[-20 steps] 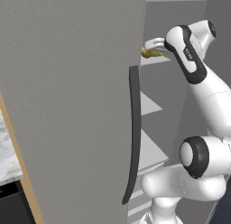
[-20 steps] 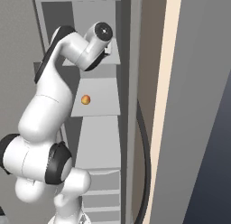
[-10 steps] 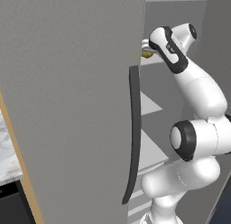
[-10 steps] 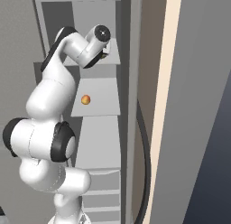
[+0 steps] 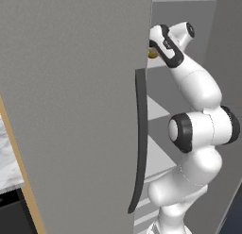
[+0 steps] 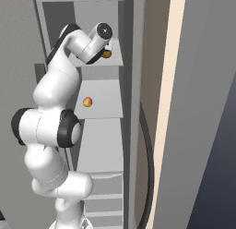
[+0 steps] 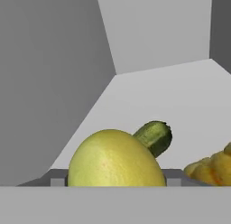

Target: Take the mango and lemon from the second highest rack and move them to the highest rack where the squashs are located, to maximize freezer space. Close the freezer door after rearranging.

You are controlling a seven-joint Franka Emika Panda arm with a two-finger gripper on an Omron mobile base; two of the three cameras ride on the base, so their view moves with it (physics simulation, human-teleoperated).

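Yellow-green lemon [image 7: 116, 157] sits clamped in the gripper [image 7: 116, 183] above the highest rack [image 7: 180, 101], the squash [image 7: 212, 168] just beside it.

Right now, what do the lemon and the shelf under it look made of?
Lemon: yellow-green fruit rind, finely dimpled with a soft sheen. Shelf: smooth, matte pale grey slab, probably plastic or painted metal; its plain rendered surface leaves that open.
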